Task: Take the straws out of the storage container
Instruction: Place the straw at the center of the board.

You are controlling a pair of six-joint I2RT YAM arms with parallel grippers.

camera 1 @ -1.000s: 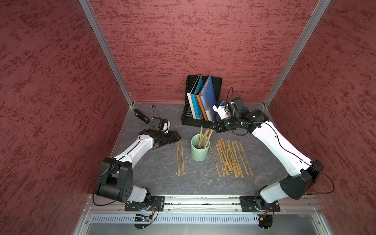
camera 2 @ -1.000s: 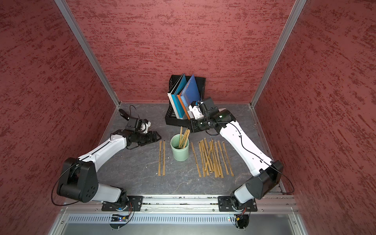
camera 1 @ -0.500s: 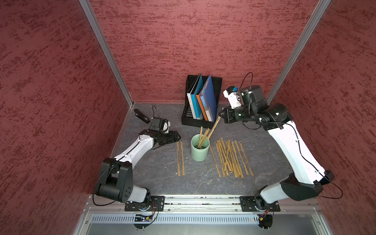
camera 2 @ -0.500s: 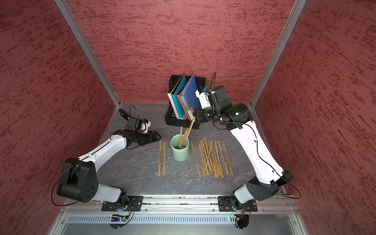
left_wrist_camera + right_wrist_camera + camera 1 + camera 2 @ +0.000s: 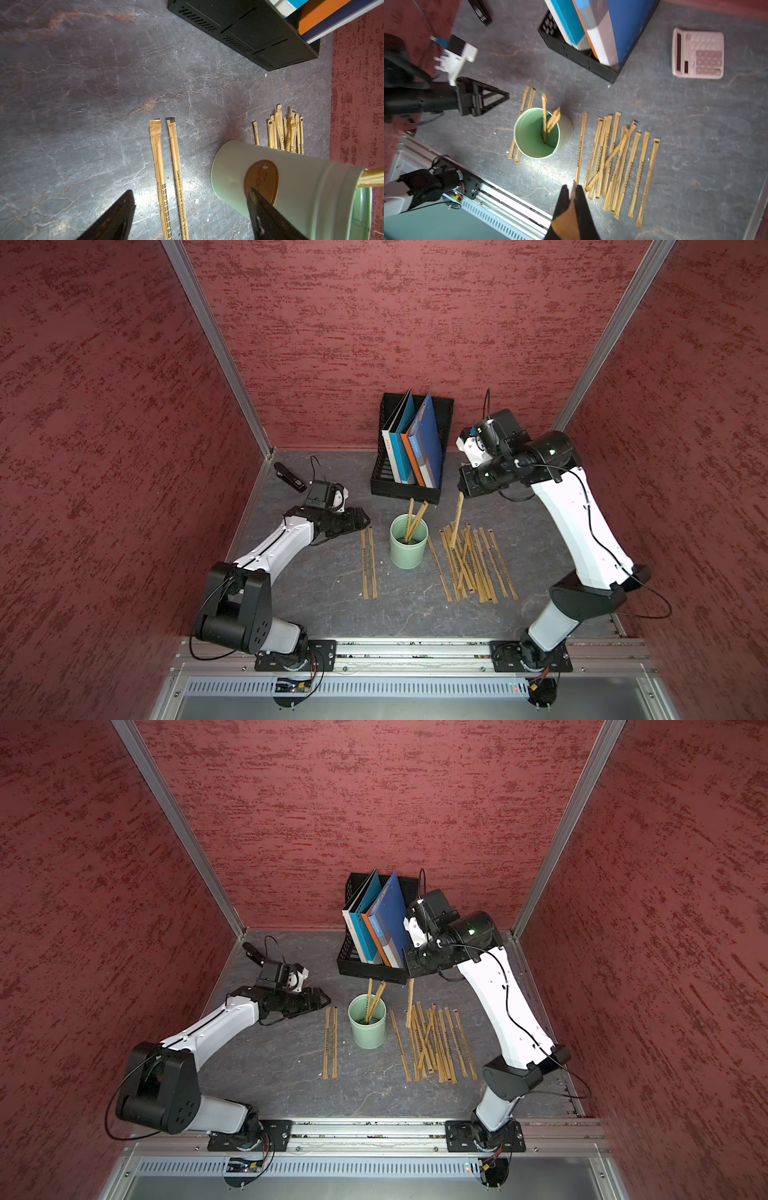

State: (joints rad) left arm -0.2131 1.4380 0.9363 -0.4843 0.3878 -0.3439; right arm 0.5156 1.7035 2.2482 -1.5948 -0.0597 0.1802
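Top pair high, front, looking down; wrist views nearer, sharing cup (image 5: 311, 187); right probably higher.

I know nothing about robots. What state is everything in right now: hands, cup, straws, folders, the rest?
Green cup: upright, a few straws inside.
Pair of straws: lying flat beside the cup.
Pile of straws: lying flat, other side of the cup.
Left hand: open, empty, beside the cup.
Right hand: shut on one straw, held above the pile.
Folders: standing in the black holder.
Calculator: lying flat.
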